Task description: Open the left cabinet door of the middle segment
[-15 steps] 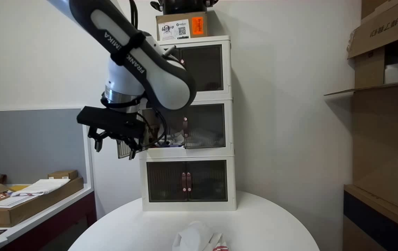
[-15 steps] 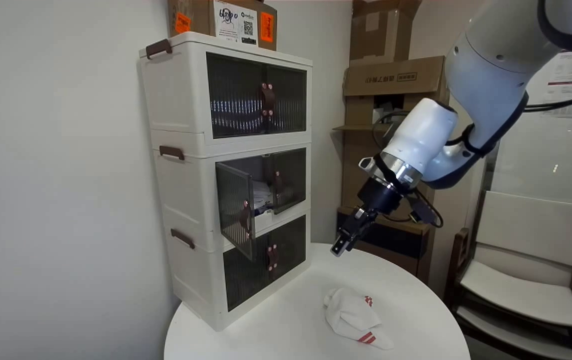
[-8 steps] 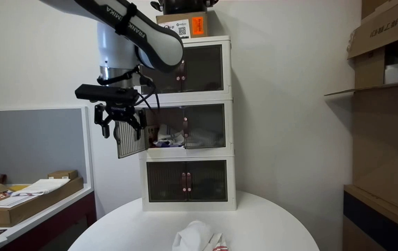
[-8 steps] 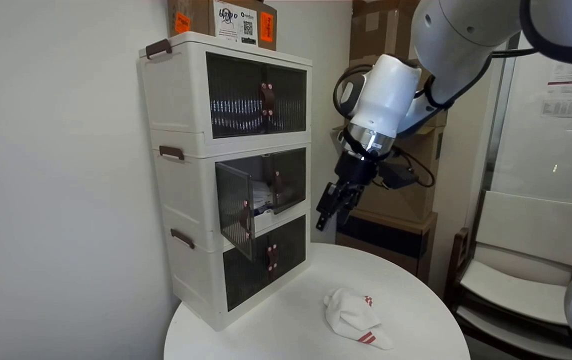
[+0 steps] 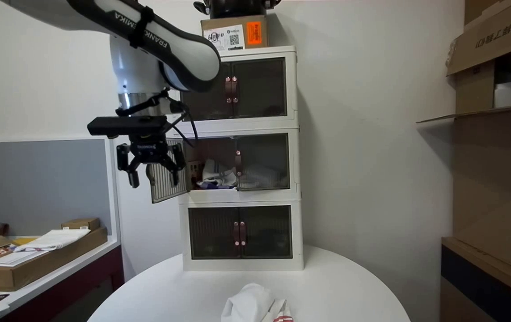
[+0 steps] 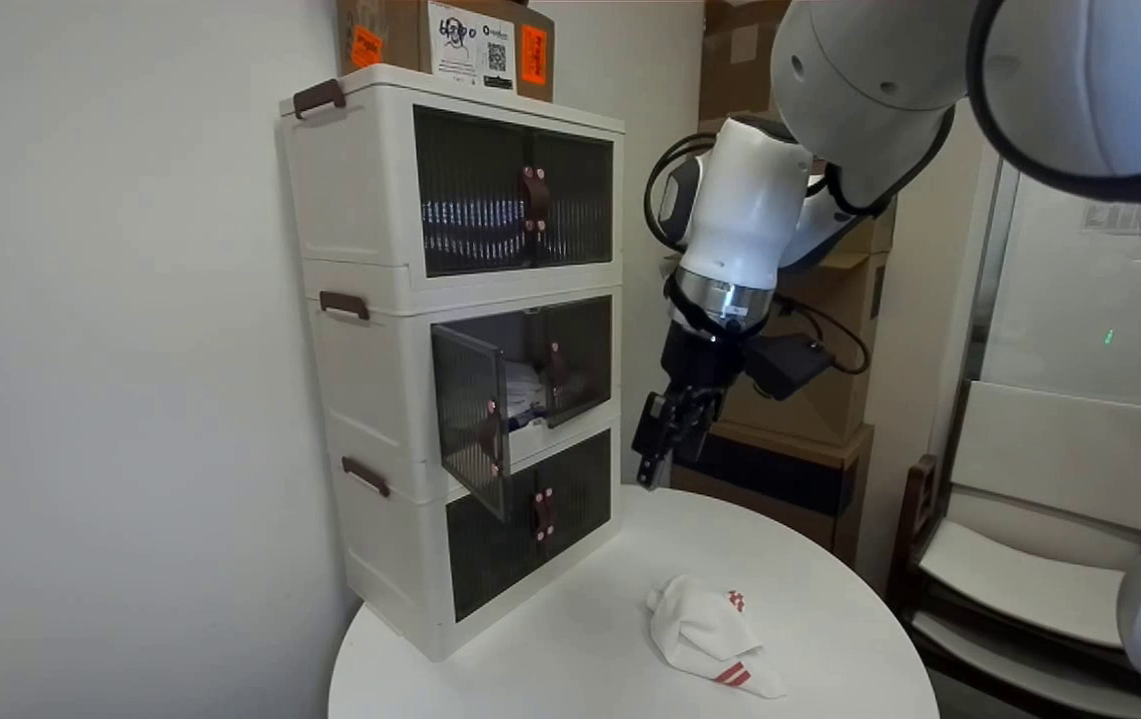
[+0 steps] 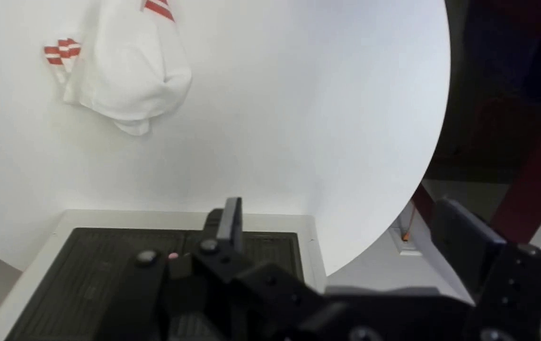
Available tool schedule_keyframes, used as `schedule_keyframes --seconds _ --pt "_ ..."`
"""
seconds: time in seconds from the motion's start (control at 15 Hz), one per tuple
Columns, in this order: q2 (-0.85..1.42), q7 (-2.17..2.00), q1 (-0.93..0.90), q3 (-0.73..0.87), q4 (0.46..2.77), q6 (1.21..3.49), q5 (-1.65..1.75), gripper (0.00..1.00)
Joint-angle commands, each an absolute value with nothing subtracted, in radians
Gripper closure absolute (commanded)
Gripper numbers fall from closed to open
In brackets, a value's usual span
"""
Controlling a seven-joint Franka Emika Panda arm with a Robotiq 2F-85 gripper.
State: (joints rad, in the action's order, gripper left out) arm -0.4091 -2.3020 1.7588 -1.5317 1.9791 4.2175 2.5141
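The middle segment (image 5: 273, 195) is the central white unit of the stack, also seen in an exterior view (image 6: 365, 384). Its left cabinet door (image 5: 171, 179) stands swung well outward in both exterior views (image 6: 467, 419), with its dark knob at the free edge. White cloth (image 5: 219, 173) shows inside. My gripper (image 5: 154, 180) is open and empty, pointing down. In an exterior view (image 6: 666, 464) it hangs in front of the stack, apart from the door. Its fingers are spread in the wrist view (image 7: 346, 222), where the left cabinet door cannot be made out.
The right door (image 5: 263, 162) of the middle segment looks slightly ajar. The top unit (image 6: 515, 195) and bottom unit (image 5: 241, 266) have closed doors. A white cloth with red stripes (image 6: 702, 631) lies on the round white table (image 6: 530, 689). Cardboard boxes (image 5: 487, 170) stand at the side.
My gripper has risen and turned from tilted to pointing nearly straight down, then sunk slightly. In an exterior view it has shifted left. The left door has stayed open and still.
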Motion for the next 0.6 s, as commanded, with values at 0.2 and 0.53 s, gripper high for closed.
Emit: schedule_keyframes --seconds 0.2,0.53 --pt "-0.372 -2.143 1.740 -1.532 2.093 4.216 2.513 0.00" --pt "-0.371 -2.115 1.736 -1.532 2.120 4.216 2.512 0.00"
